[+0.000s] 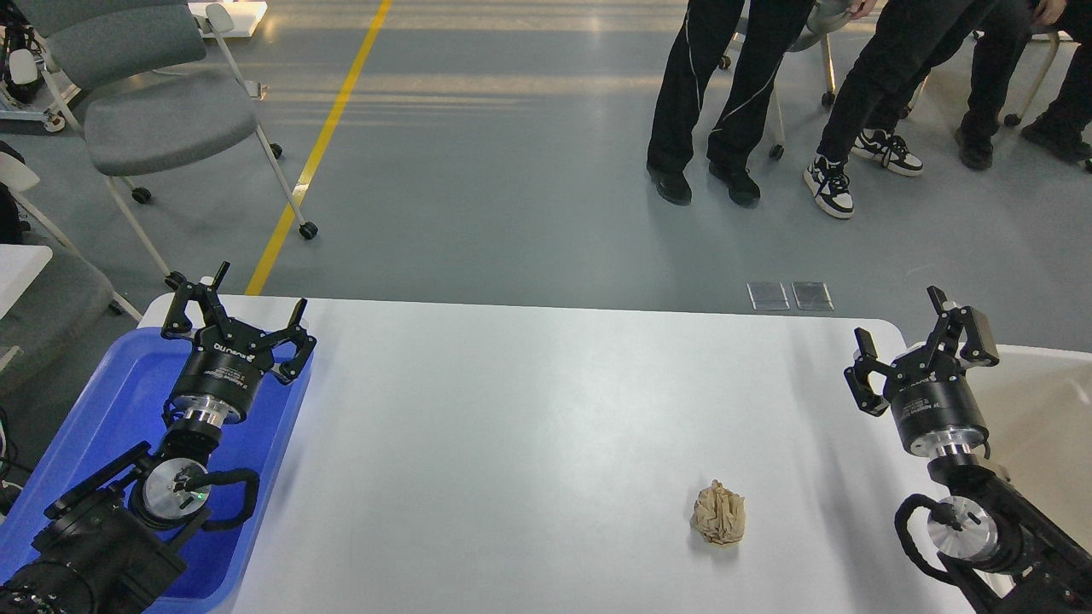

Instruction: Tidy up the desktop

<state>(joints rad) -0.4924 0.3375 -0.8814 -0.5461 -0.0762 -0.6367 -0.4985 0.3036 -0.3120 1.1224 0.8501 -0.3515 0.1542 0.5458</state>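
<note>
Both grippers, left (237,317) and right (923,337), stood released, empty. Crumpled paper wad (719,512) lay on desktop (529,409), nearer the right gripper; descend vertically, straddle it, clench gently.

White lettering runs across the black body of the left gripper (236,312), upside down from this view and too small to read with certainty. A white printed label sits on the black cylindrical body of the right gripper (924,346), also too small and blurred to make out. No other text, number or sign can be read.
</note>
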